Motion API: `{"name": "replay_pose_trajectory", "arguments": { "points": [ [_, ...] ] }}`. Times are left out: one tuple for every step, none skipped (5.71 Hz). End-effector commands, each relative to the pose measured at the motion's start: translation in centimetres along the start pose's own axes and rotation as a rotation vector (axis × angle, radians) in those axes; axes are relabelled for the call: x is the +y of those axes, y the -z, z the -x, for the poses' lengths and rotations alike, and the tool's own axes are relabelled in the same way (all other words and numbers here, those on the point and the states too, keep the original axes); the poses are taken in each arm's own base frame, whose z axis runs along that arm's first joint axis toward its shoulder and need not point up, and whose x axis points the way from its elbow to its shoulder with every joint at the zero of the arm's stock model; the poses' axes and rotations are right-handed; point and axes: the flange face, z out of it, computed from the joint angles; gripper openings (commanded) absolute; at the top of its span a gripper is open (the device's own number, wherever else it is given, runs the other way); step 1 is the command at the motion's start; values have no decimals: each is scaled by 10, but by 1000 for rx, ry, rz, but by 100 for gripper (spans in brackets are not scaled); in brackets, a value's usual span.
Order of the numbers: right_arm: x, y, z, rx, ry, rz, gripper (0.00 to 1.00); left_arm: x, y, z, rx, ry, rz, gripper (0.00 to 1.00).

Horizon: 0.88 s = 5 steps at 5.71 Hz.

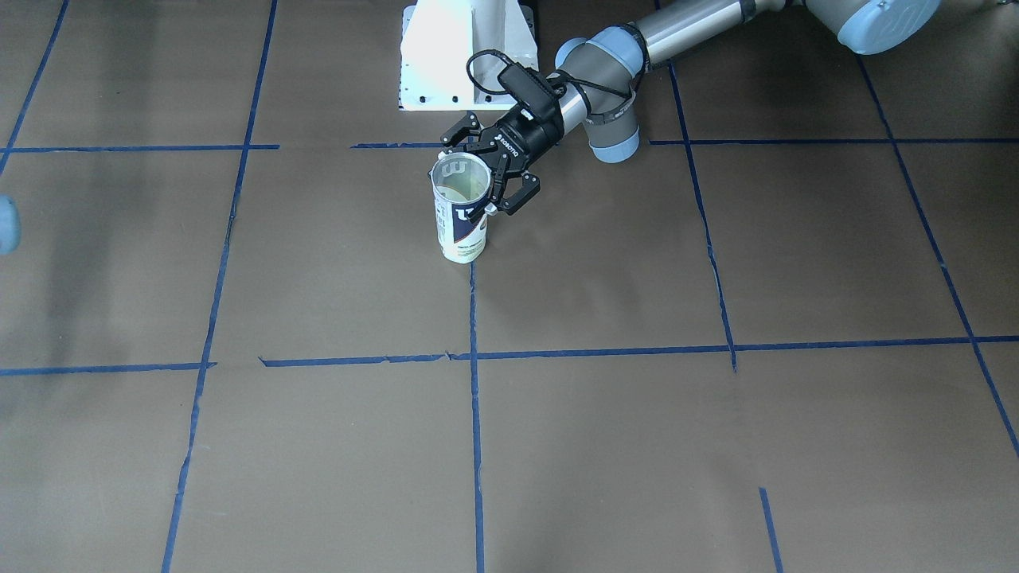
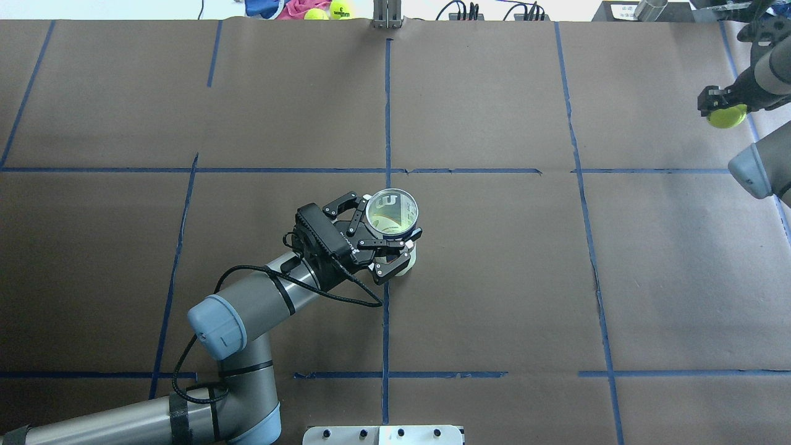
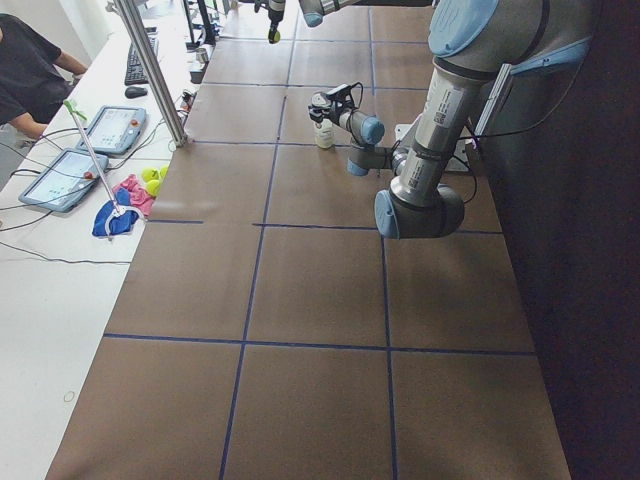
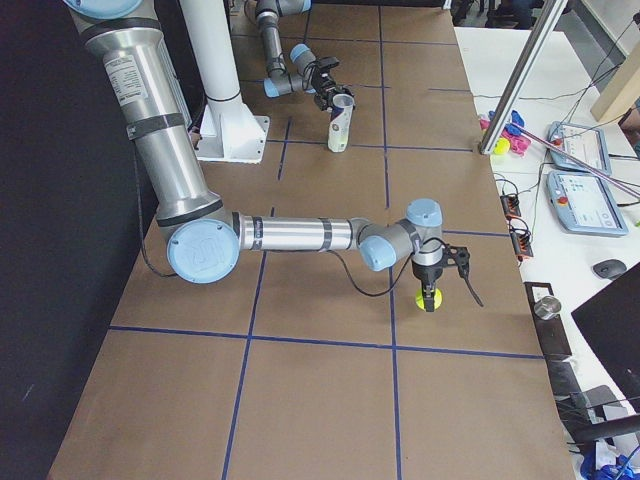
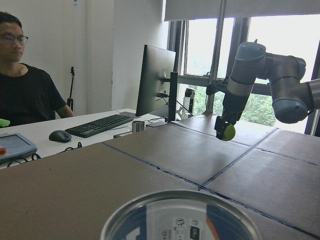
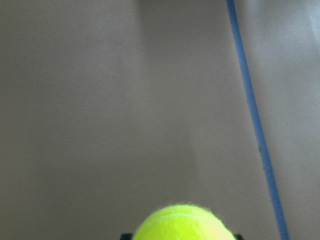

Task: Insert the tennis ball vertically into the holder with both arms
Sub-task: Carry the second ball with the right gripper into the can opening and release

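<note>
Item: holder (image 1: 461, 229), a clear plastic tennis-ball can with white and navy label, stood upright near the middle of the worktop (image 2: 494, 278), mouth open upward, base apparently resting on the brown paper on a blue tape line (image 2: 469, 170). Left gripper (image 2: 390, 217): reached in level from the robot's side, its fingers set either side of the can just under the rim and clamped on it. Item: tennis ball (image 2: 727, 116), yellow-green, hung clear of the worktop at its far right edge, well apart from the holder. Right gripper (image 2: 720, 108): pointed downward and closed on the ball, which protruded below the fingertips. Condition of task: ball lifted and can steadied; carry across and insertion not yet done. Hazards noted, as judgement: the ball looked about as wide as the can, so a small offset over the mouth would likely seat it on the rim rather than inside, and downward pressure there could tip or slide the can in the left gripper's hold. A hard squeeze near the rim might press the thin plastic out of round and jam the ball. The right gripper's fingers, flanking the ball, could strike the rim or the left gripper's fingers on descent. A release from too high could let the ball bounce off the rim.
</note>
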Motion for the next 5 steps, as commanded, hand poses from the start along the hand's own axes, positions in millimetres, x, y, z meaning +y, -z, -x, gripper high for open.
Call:
{"name": "replay_pose_trajectory", "arguments": {
  "points": [
    [47, 143, 107, -279, -53, 143, 0, 1, 0, 0, -1, -1, 1, 87],
    [113, 186, 194, -362, -107, 217, 1, 0, 0, 0, 0, 0, 0, 87],
    [150, 219, 275, -422, -187, 252, 1, 0, 0, 0, 1, -1, 0, 87],
    [187, 243, 349, -469, -231, 292, 1, 1, 0, -1, 0, 0, 2, 86],
    [222, 259, 402, -494, -284, 313, 1, 1, 0, 0, -1, -3, 2, 87]
  ]
}}
